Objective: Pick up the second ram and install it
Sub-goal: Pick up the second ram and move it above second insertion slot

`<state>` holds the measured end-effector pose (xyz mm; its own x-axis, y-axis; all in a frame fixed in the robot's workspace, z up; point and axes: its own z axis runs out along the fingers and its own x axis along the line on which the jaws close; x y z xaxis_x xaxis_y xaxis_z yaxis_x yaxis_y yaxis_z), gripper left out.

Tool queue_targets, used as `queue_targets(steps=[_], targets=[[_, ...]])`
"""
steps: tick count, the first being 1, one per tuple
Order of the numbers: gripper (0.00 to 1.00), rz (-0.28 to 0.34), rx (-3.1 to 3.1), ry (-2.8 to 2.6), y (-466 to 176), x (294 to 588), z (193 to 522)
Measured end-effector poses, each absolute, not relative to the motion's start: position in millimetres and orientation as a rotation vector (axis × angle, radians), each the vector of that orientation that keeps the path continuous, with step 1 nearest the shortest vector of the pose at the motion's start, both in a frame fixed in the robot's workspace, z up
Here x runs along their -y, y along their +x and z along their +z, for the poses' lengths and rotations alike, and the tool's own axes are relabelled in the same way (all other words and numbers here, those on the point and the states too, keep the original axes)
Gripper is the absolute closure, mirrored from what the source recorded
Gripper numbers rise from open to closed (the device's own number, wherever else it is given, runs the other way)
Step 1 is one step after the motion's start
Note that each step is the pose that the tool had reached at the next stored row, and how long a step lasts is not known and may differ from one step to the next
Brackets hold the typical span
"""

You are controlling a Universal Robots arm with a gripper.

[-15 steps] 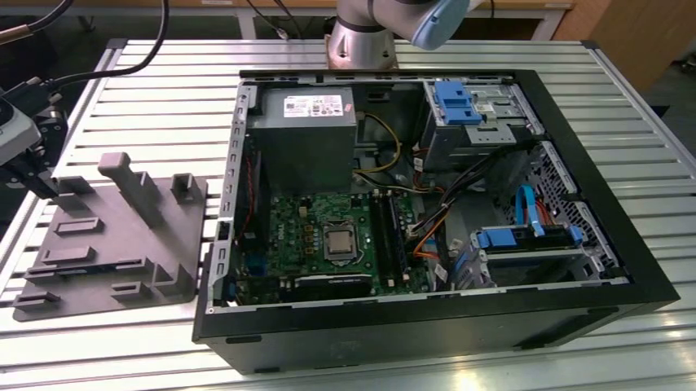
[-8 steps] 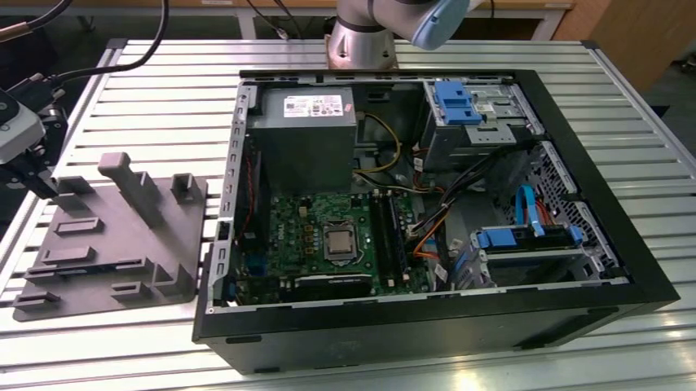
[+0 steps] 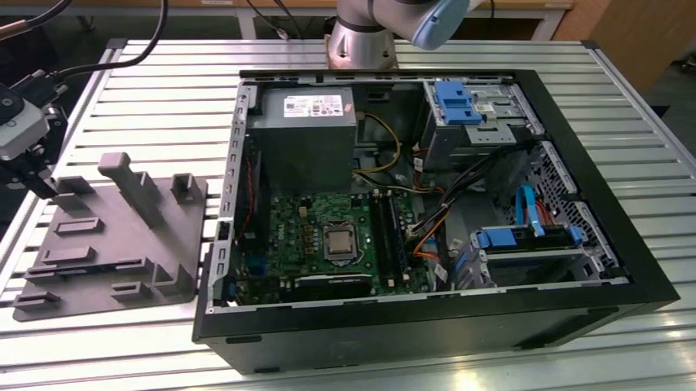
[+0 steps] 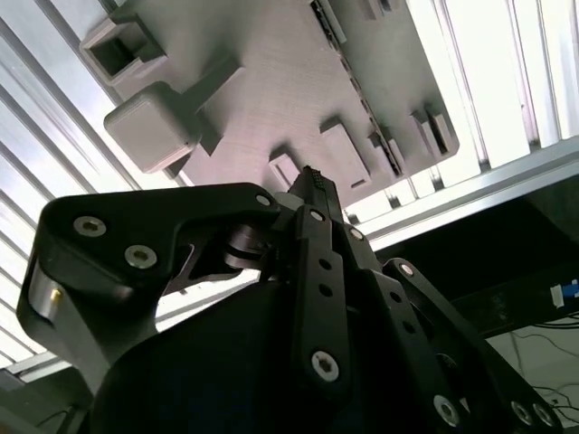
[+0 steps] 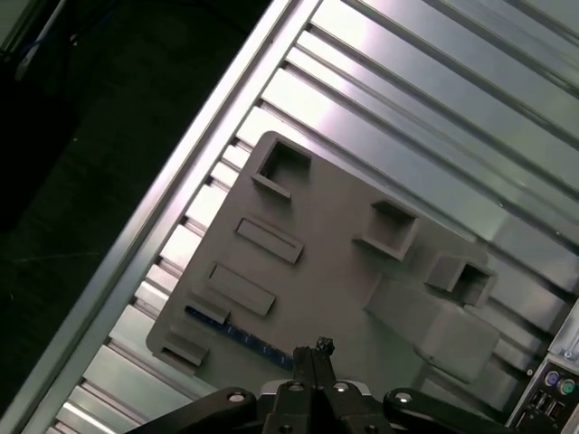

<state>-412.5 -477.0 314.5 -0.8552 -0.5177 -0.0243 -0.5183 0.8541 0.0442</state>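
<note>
Exterior view: one arm, one open computer case [image 3: 435, 330] and one grey holder plate [image 3: 120, 244], all sitting on a slatted aluminium table [image 3: 130, 73]. The case lies on its side with a single green motherboard [image 3: 315, 216] inside and one square silver processor [image 3: 339, 242] in the middle of it. The gripper [image 3: 41, 189] hangs at the exterior view's left, over the far corner of the holder plate and well apart from the case.

Second wrist view: the gripper [image 4: 314, 174] looks like one dark tip pointing at the holder plate [image 4: 262, 99], with bright table [image 4: 507, 90] slats past the plate's edge. From this angle I can't tell how the jaws stand.

First wrist view: on the holder plate [image 5: 335, 262] I count three open box-shaped pockets and two long flat bars. There's just one second ram [image 5: 237, 336]. It shows as a thin blue strip with a few pale specks, lying low in a slot near the plate's edge. I can't make out the chips. The gripper [image 5: 317, 346] has its jaws pressed together with nothing between them. The tips hang high above the plate, well clear of the blue strip. The table [image 5: 407, 90] runs all around the plate.
</note>
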Motion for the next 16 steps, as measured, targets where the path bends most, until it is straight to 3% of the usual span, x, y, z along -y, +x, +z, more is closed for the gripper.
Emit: queue_targets(steps=[16], targets=[[0.89,0.078,-2.965,-1.006,-412.6,477.0,314.4]])
